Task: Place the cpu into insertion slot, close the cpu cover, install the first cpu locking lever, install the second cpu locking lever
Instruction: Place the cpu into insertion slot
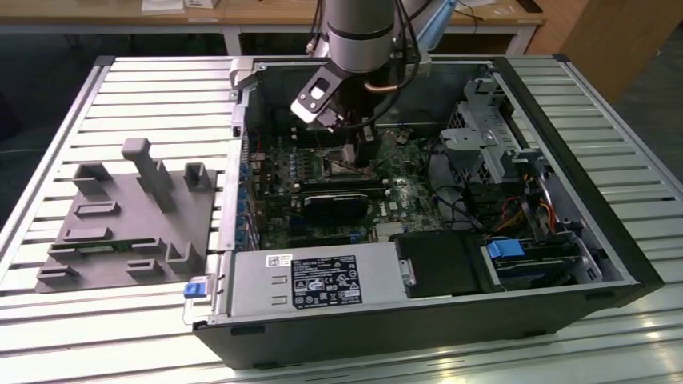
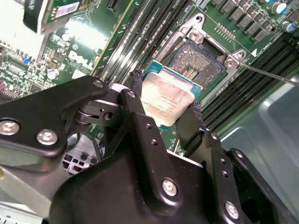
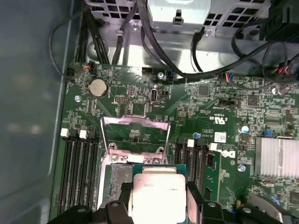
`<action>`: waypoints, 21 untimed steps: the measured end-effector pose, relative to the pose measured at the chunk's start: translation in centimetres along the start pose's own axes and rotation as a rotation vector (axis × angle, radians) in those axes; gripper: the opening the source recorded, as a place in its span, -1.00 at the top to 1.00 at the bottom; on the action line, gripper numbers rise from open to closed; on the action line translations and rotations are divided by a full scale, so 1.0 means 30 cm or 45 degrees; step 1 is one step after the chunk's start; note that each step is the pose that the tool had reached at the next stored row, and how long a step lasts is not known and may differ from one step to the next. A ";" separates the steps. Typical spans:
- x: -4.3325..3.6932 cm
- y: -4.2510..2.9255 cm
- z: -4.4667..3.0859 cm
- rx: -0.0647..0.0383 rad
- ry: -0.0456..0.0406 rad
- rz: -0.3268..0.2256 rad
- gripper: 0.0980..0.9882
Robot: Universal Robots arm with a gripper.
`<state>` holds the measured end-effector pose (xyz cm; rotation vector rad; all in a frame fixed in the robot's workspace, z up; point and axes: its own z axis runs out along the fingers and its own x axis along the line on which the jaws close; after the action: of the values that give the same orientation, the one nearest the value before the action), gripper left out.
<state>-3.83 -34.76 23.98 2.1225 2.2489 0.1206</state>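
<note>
In both wrist views my gripper (image 2: pixel 166 100) (image 3: pixel 158 200) is shut on the cpu (image 2: pixel 169 95) (image 3: pixel 156 198), a square chip with a silver-grey top, its black fingers (image 2: pixel 136 100) pressing on two opposite edges. The chip hangs tilted just above and beside the insertion slot (image 2: pixel 197 58) (image 3: pixel 119 175), whose dark pin field lies bare inside a silver rim. The cpu cover (image 3: pixel 135 123), a silver window frame, stands swung open at the slot's far edge. A thin locking lever (image 2: pixel 268 74) sticks out past the slot. In the exterior view the gripper (image 1: pixel 339 132) hovers over the slot (image 1: pixel 341 166) in the open computer case.
Long black memory slots (image 3: pixel 79 172) flank the socket. A black card (image 1: pixel 336 204), the silver power supply (image 1: pixel 309 280) and a drive cage (image 1: pixel 485 136) crowd the case. Black cables (image 3: pixel 196 70) run above the board. A grey fixture plate (image 1: pixel 123 216) lies at the exterior view's left.
</note>
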 end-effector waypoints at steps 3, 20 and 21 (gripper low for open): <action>0.008 -0.005 0.013 0.000 0.000 0.002 0.01; 0.057 -0.034 0.074 0.000 -0.001 0.014 0.01; 0.059 -0.037 0.077 0.000 -0.001 0.015 0.01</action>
<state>-4.83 -32.99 21.61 2.1357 2.2358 0.1201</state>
